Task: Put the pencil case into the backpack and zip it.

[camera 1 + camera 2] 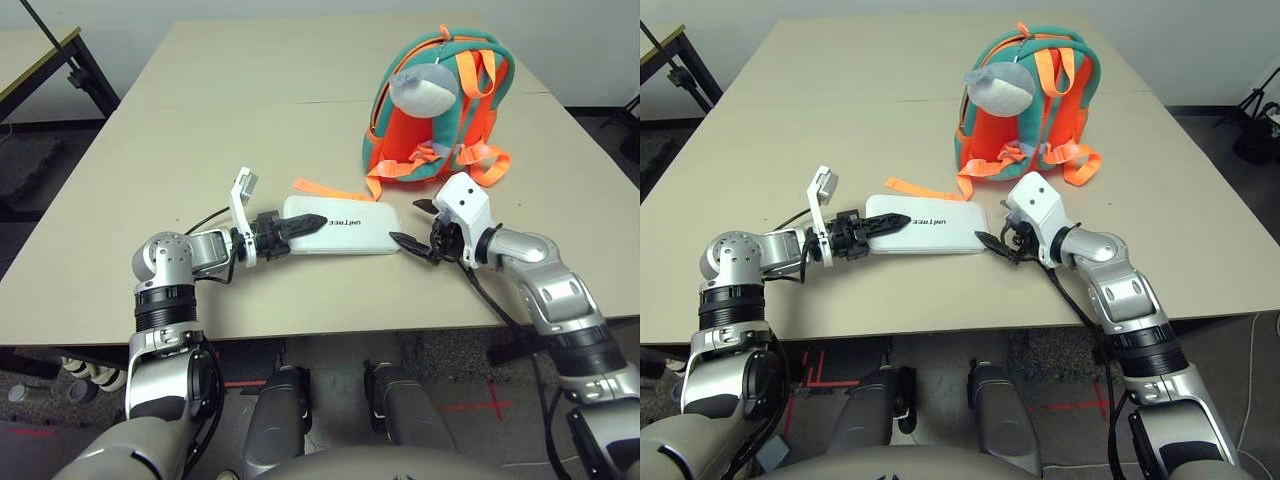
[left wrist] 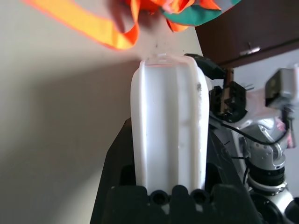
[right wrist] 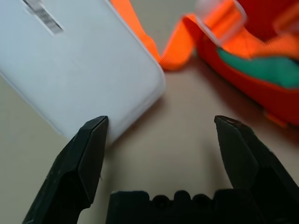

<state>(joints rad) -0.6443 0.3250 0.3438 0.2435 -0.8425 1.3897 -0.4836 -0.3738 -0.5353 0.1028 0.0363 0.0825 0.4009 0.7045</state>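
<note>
Beige and bare for the most part, the desk (image 1: pixel 200 110) carries the backpack (image 1: pixel 440 110) standing upright toward its far right side, orange panels and teal edging facing the robot, with a grey plush charm (image 1: pixel 425 90) hanging on its front and orange straps (image 1: pixel 330 190) trailing from its base onto the surface. Nearer the robot, the pencil case (image 1: pixel 345 225) is held up off the desk in front of the backpack, apart from it, its long side running left to right and dark lettering on top; one loose strap end lies just beside its far edge. The left gripper (image 1: pixel 300 224) is clamped on the left end of the pencil case, one black finger lying over the top face, and the left wrist view shows the white case running out from between the fingers. The right gripper (image 3: pixel 161 135) sits at the case's right end with its fingers spread wide apart, one fingertip just beside the case's corner, the other over bare desk near the backpack's base
</note>
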